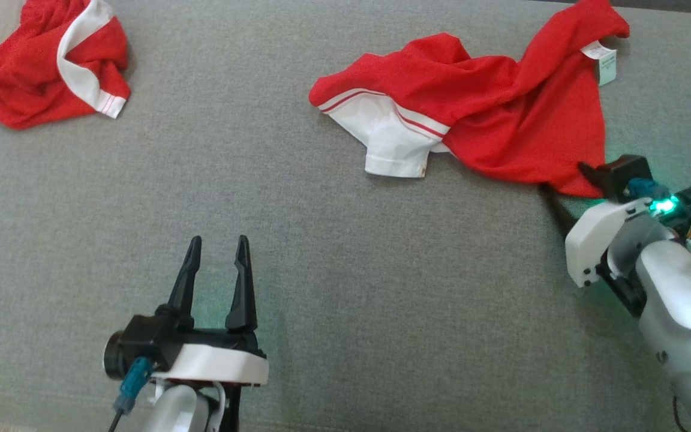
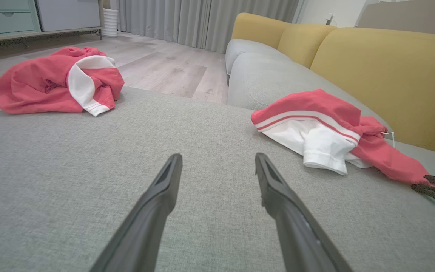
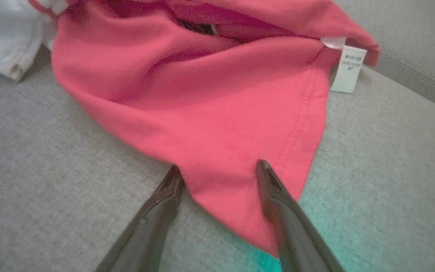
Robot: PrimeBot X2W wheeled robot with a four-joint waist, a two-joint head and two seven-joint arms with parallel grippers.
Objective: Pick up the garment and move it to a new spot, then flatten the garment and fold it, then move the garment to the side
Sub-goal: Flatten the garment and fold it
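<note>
Right pincer (image 3: 218, 166) is open, straddling the red garment (image 1: 501, 114) corner; grab only that thin hem and it'll probably slip. Left pincer (image 1: 218, 241) idle, open too.

Soft, even light reaches me on all three feeds. Shadows are faint: a thin one hugs the garment (image 1: 501, 114) toward 6 o'clock in the head view. A green light (image 1: 663, 207) at 3 o'clock tints the grey cushion (image 1: 345, 270). The same teal spill shows at 5 o'clock in my right wrist view. That feed is smeared, garment and right hand (image 3: 218, 166) both blurred. My left wrist view bows at its edges.
</note>
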